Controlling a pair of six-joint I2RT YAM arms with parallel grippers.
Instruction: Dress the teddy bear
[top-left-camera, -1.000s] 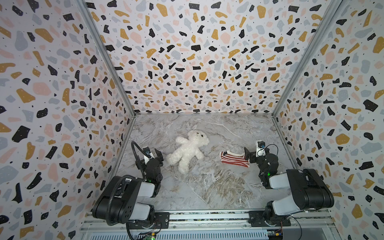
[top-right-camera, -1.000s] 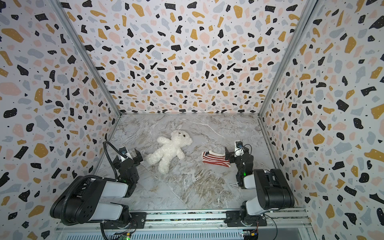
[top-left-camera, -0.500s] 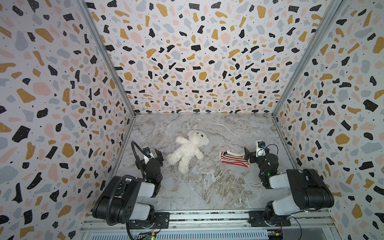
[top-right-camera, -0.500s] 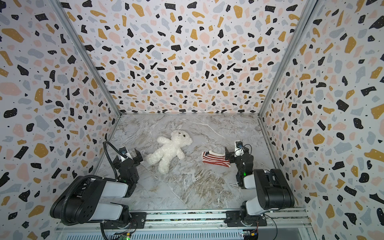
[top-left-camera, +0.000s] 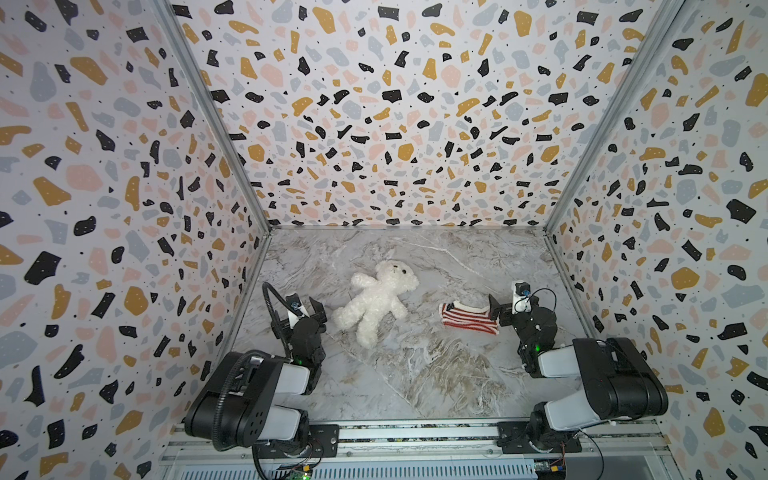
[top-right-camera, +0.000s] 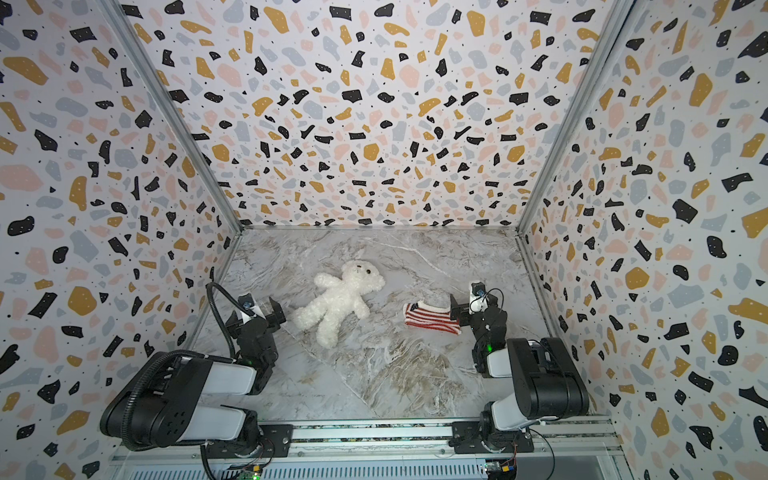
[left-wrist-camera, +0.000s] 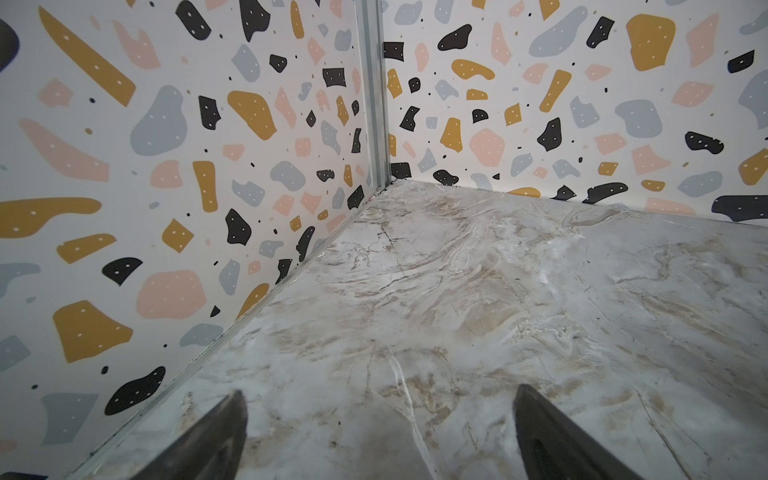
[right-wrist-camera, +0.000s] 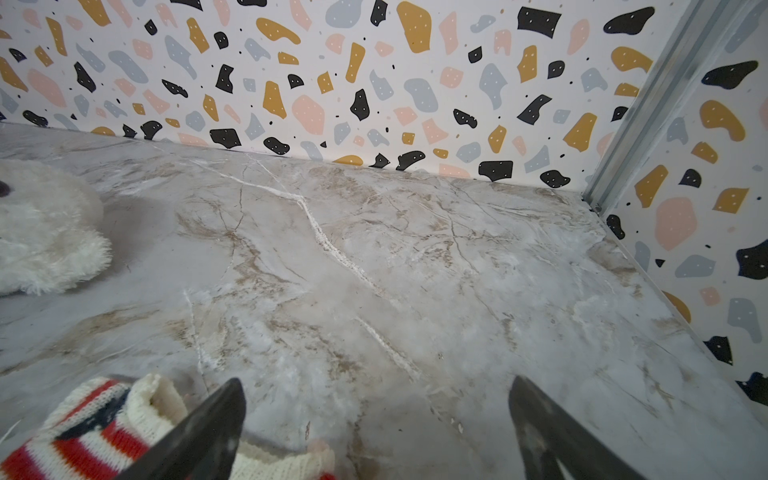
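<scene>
Teddy bear (top-left-camera: 376, 303): lies face up on the marbled tabletop (top-left-camera: 415, 374), left of centre in both top views. Its head is angled toward the back wall, its legs point toward the front left, and its white fur is uncovered.
Striped knit garment (top-left-camera: 468, 318): red, white and dark blue with a cream hem. It lies flat on the tabletop to the right of the bear and apart from it.
Left gripper (left-wrist-camera: 380, 392): jaws spread wide over bare tabletop with nothing between them. It sits low by the left wall (top-left-camera: 124, 208), near the bear's feet but clear of them.
Right gripper (right-wrist-camera: 376, 381): jaws spread wide with tabletop and the end of the garment's cream hem showing between them. One finger (right-wrist-camera: 199, 432) sits at the garment's edge; whether it touches cannot be told.
Arms: both are folded low at the front rail.
</scene>
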